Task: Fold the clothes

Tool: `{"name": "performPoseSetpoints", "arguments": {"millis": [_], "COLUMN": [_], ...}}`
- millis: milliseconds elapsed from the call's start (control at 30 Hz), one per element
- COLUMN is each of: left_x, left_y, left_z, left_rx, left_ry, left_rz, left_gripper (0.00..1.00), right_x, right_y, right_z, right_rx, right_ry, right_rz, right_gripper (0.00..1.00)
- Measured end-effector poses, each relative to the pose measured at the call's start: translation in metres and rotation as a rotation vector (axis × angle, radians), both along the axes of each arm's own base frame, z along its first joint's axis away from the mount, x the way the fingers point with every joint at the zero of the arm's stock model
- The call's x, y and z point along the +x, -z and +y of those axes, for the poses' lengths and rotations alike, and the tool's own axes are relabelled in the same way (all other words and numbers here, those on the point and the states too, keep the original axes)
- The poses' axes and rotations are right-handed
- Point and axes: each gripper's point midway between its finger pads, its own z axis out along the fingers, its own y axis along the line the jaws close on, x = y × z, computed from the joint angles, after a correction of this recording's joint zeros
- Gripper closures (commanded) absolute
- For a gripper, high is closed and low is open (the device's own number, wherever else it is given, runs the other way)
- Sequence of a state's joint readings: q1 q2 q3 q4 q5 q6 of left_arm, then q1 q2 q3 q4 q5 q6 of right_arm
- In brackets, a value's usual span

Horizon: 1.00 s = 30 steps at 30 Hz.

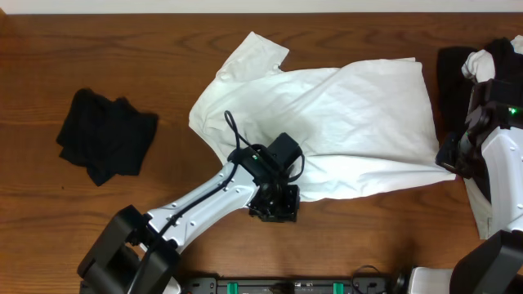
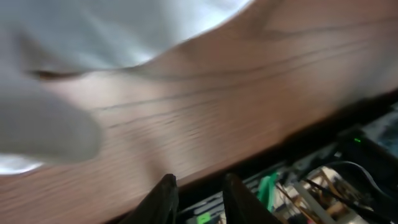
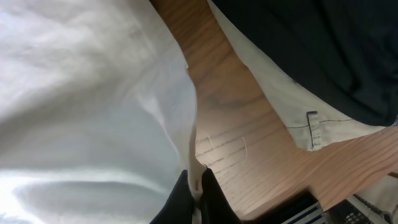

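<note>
A large white T-shirt [image 1: 335, 114] lies spread and creased across the middle of the wooden table [image 1: 163, 49]. My left gripper [image 1: 274, 211] hovers at the shirt's near hem. In the left wrist view, which is blurred, its jaws [image 2: 199, 180] stand a little apart with nothing between them, and the shirt [image 2: 112, 31] lies beyond them. My right gripper [image 1: 448, 159] is at the shirt's right corner. In the right wrist view it [image 3: 198, 177] is shut on the edge of the white fabric [image 3: 87, 106].
A crumpled black garment [image 1: 106, 139] lies at the left. Black and pale garments [image 1: 466, 65] are piled at the right edge, with a black one [image 3: 311, 50] over a cream one [image 3: 292, 112]. The table's front edge [image 2: 292, 146] has cables and electronics below it.
</note>
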State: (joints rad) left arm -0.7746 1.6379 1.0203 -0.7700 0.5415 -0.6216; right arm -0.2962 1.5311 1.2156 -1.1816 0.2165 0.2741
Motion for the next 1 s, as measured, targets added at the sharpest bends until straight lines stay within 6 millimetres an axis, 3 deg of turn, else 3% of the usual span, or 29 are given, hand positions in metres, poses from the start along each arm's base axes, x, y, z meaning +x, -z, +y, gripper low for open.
{"name": "performPoseSetpoints", "arguments": {"millis": [133, 233, 367, 467, 767, 1000], "left_x": [0.018, 0.041, 0.063, 0.067, 0.059, 0.064], "left_y": [0.001, -0.008, -0.013, -0.010, 0.018, 0.027], "left_z": [0.030, 0.053, 0.077, 0.088, 0.098, 0.087], "left_rx": [0.104, 0.143, 0.205, 0.251, 0.292, 0.229], "left_ry": [-0.059, -0.093, -0.133, -0.139, -0.180, -0.201], "left_rz": [-0.058, -0.165, -0.261, -0.270, -0.252, -0.267], "left_gripper": [0.71, 0.59, 0.58, 0.58, 0.57, 0.53], "right_x": [0.000, 0.000, 0.000, 0.000, -0.001, -0.003], "right_y": [0.000, 0.000, 0.000, 0.000, 0.000, 0.000], "right_z": [0.000, 0.000, 0.000, 0.000, 0.000, 0.001], "right_rx": [0.000, 0.000, 0.000, 0.001, 0.002, 0.004], "right_ry": [0.000, 0.000, 0.000, 0.000, 0.000, 0.000], "right_rz": [0.000, 0.000, 0.000, 0.001, 0.005, 0.011], "right_gripper": [0.99, 0.99, 0.99, 0.99, 0.99, 0.99]}}
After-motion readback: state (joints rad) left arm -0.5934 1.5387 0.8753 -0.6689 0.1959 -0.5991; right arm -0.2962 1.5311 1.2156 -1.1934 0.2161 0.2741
